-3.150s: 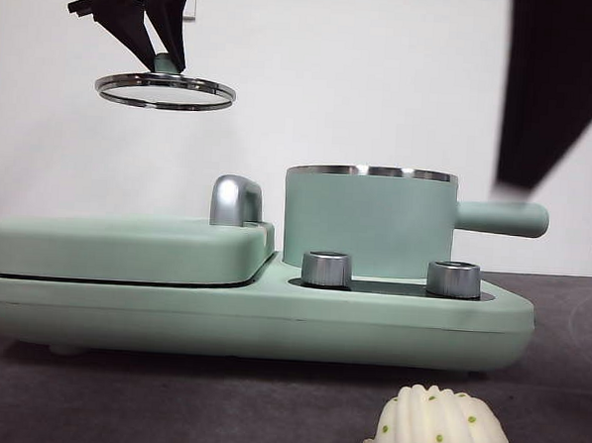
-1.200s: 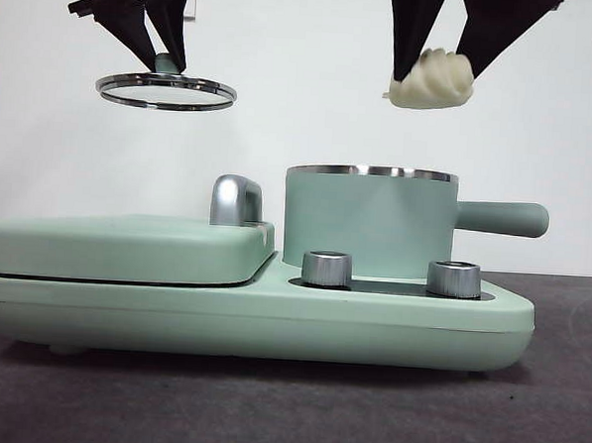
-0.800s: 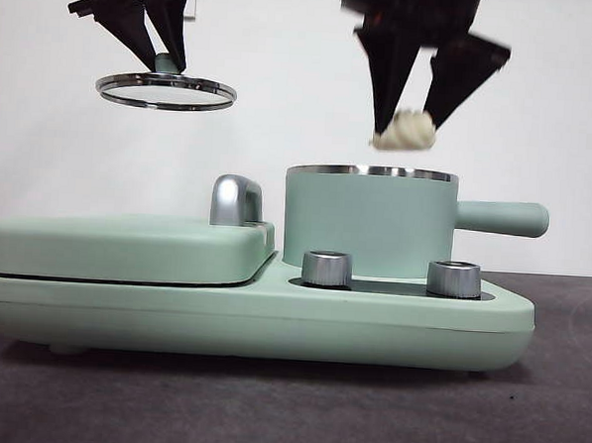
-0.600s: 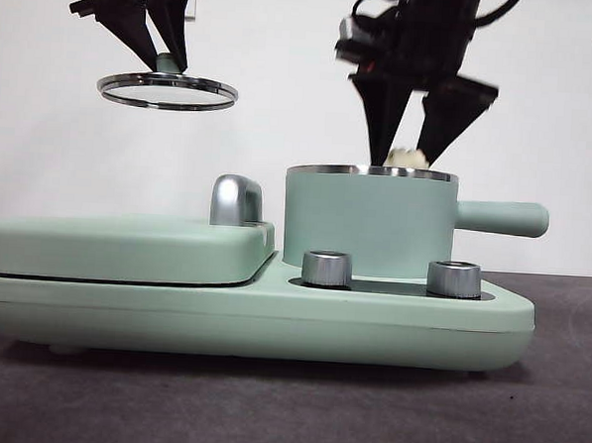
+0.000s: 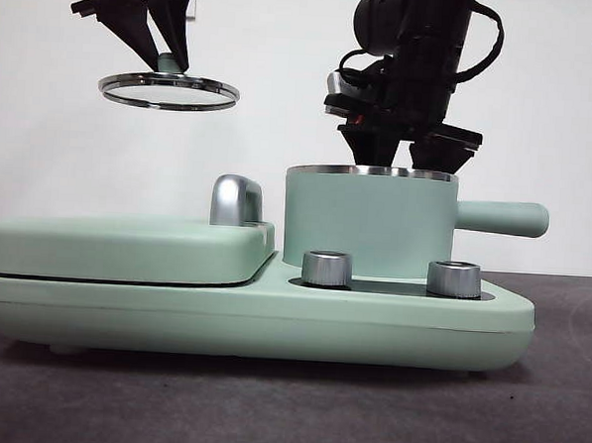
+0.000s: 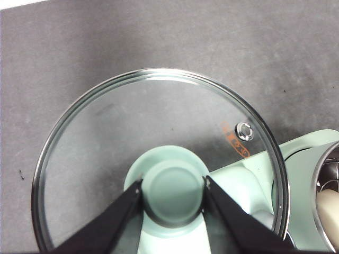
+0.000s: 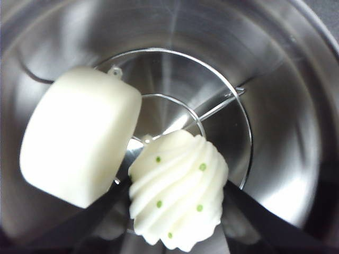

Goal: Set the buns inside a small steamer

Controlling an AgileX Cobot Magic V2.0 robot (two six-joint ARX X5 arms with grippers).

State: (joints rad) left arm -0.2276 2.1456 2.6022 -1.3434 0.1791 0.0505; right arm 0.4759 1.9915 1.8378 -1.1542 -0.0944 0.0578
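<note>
The small steamer [image 5: 369, 220], a mint-green pot with a steel rim and a side handle, stands open on the right of the appliance. My right gripper [image 5: 399, 152] reaches down into it from above. Inside, the right gripper [image 7: 177, 198] is shut on the white ridged bun [image 7: 177, 190] with green dots, just over the wire rack. The smooth cream bun [image 7: 79, 135] lies beside it against the pot's wall. High on the left, my left gripper [image 5: 160, 61] is shut on the green knob [image 6: 172, 193] of the glass lid [image 6: 132, 121], which hangs level over the grill plate.
The flat mint-green grill plate [image 5: 126, 247] with its chrome handle [image 5: 236, 199] fills the left of the appliance. Two steel knobs [image 5: 326, 268] [image 5: 453, 278] stand in front of the pot. The pot's straight handle [image 5: 502, 217] points right.
The right gripper took the ridged bun from the table's front, carried it over the pot and lowered it inside. The left gripper kept the lid still.
</note>
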